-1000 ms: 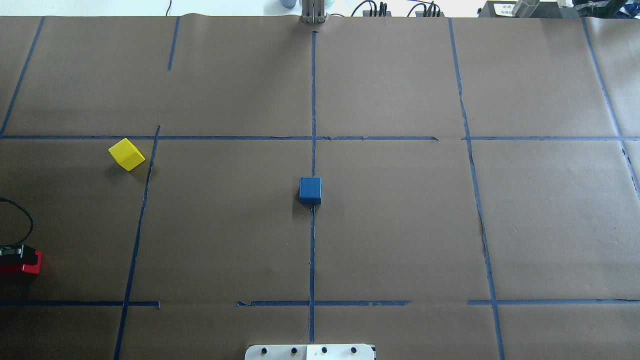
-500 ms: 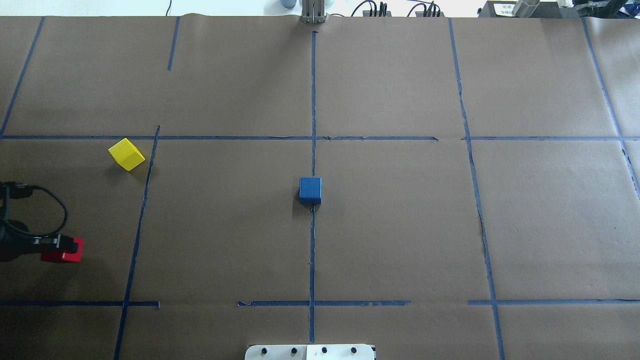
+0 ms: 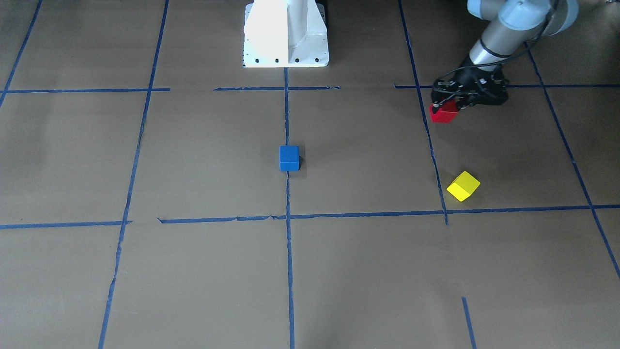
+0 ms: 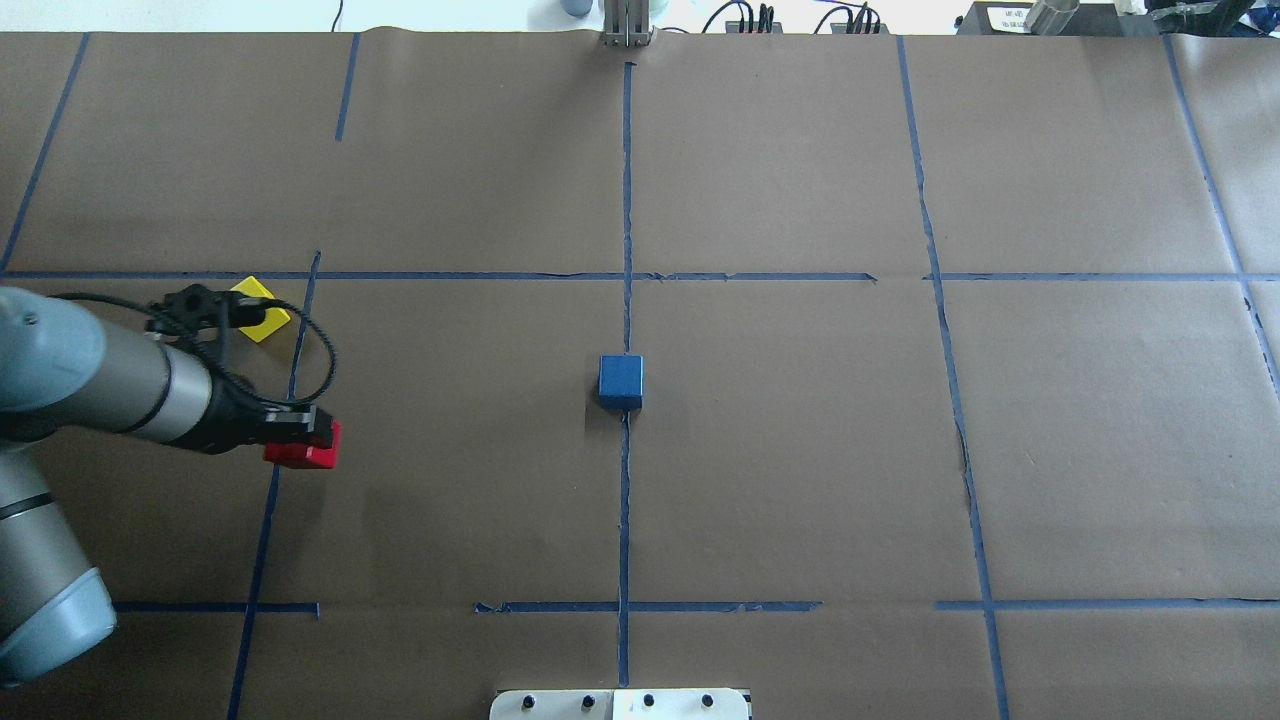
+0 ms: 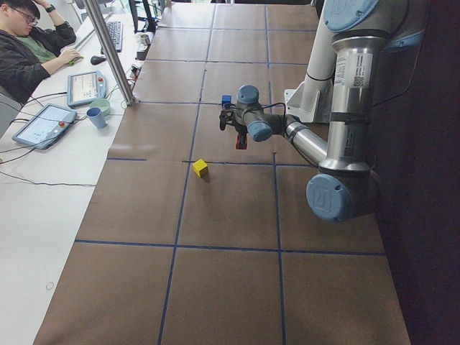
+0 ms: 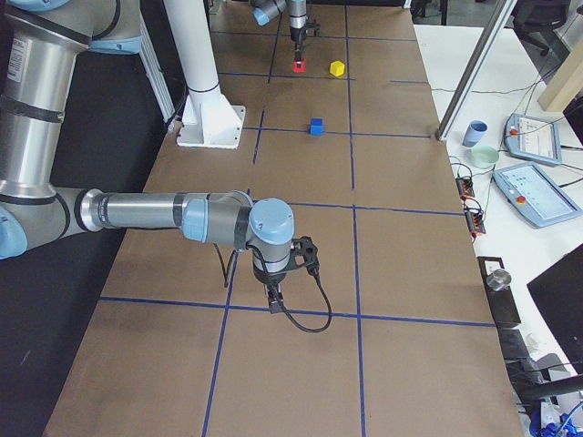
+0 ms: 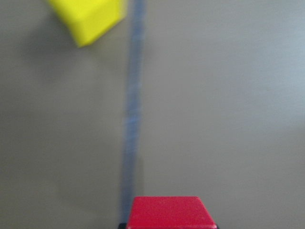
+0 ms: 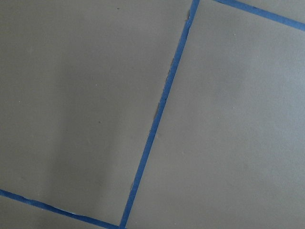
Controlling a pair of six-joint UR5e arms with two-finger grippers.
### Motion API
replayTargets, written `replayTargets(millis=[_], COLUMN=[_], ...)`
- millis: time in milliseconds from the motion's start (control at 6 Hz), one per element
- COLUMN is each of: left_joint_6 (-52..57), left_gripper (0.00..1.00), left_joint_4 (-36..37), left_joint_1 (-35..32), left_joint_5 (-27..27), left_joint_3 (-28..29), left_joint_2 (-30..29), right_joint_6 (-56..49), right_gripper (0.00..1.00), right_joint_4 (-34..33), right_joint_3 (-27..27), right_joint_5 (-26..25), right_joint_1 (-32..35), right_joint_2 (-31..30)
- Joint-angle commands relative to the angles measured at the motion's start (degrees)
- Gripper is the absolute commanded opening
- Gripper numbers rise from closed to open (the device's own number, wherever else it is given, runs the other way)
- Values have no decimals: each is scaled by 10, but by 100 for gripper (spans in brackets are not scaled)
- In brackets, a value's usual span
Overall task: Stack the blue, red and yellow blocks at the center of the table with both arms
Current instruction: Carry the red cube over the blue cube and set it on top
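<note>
Our left gripper [image 4: 302,436], jaws pinching the small red wooden cube [image 4: 306,457], has carried it inward from the table's left edge. It now travels toward the blue wooden cube [image 4: 620,381] at centre, so stacking seems close. The yellow wooden cube [image 4: 268,321] waits. We cannot tell how our right gripper's [image 6: 273,293] jaws stand.

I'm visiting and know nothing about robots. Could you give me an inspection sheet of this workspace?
Surface: table covered in brown paper with a blue tape grid.
Job's things: blue cube block on the centre line, alone; yellow cube block apart on the robot's left side; red cube block in the left gripper.
Clutter: nothing seen.
Grippers: left gripper shut on the red block; right gripper far from the blocks, open or shut unclear.
Cables: black cable loops at both wrists.
Surroundings: seated person, tablets and cups on a side desk.
</note>
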Motion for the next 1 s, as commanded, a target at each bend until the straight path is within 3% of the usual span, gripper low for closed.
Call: replayTargets(millis=[0, 333, 500, 833], left_joint_6=[43, 39, 37, 36], left_gripper=[0, 0, 0, 0], left_joint_4=[175, 179, 179, 179], left_joint_1=[10, 11, 19, 37], left_joint_5=[2, 21, 45, 47], left_joint_3=[73, 225, 293, 308], left_joint_2=[-244, -391, -434, -430], right_joint_6=[1, 1, 1, 1], right_gripper=[100, 100, 100, 100], right_joint_4=[0, 0, 0, 0], right_joint_3=[0, -1, -2, -3], right_joint_5=[0, 0, 0, 0], right_joint_1=[0, 0, 0, 0], right_joint_2=[0, 0, 1, 0])
